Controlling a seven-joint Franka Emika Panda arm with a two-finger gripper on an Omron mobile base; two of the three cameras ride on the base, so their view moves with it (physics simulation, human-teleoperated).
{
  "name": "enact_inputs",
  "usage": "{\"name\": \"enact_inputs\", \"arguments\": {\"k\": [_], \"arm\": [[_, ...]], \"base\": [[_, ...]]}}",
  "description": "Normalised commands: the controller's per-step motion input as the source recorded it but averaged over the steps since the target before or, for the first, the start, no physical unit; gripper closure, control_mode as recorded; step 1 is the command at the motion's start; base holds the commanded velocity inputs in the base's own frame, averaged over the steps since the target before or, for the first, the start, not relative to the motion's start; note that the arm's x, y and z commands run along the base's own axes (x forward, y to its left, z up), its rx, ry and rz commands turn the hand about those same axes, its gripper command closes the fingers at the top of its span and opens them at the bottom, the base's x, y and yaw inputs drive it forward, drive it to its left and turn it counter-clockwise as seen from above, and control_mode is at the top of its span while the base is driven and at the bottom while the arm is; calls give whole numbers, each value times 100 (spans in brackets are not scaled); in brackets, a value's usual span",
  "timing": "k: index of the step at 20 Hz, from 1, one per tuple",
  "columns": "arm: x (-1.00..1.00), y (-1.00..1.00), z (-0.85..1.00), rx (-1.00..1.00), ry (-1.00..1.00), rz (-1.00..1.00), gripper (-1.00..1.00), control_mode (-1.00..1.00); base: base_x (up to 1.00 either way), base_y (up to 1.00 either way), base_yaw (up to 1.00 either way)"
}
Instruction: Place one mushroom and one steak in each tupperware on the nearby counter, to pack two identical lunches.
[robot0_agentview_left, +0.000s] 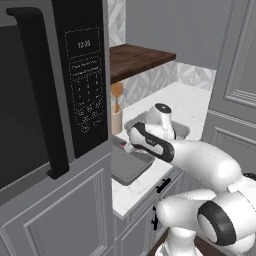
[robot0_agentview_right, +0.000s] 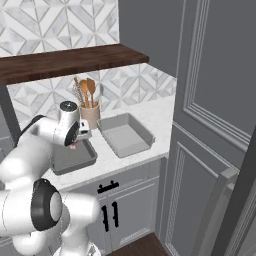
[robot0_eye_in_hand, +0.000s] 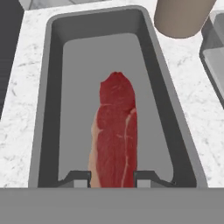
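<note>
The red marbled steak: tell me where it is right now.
In the hand view the red marbled steak hangs between the gripper fingertips, over the grey rectangular tupperware tray nearest the microwave, left of the tan utensil holder.

Worktop (robot0_agentview_right: 150, 120): white stone with light speckles, over grey cabinets with black handles.
Left tupperware (robot0_agentview_right: 56, 159): a grey tray that stands on the worktop, near the front edge.
Right tupperware (robot0_agentview_right: 142, 134): a second grey tray alike, on the worktop just beside the first one, apart from it.
Utensil holder (robot0_agentview_right: 90, 116): a beige cup with wooden spoons, on the worktop behind the two trays, near the tiled wall.
</note>
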Motion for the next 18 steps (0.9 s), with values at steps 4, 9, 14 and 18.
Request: {"name": "enact_inputs", "arguments": {"k": [4, 9, 14, 18], "arm": [[65, 28, -17, 0, 1, 2, 100, -100], [51, 25, -27, 0, 5, 0, 100, -100], [26, 26, -22, 0, 7, 2, 100, -100], [23, 20, -24, 0, 5, 4, 100, -100]], "base": [[0, 0, 0], [0, 0, 0], [0, 0, 0], [0, 0, 0]]}}
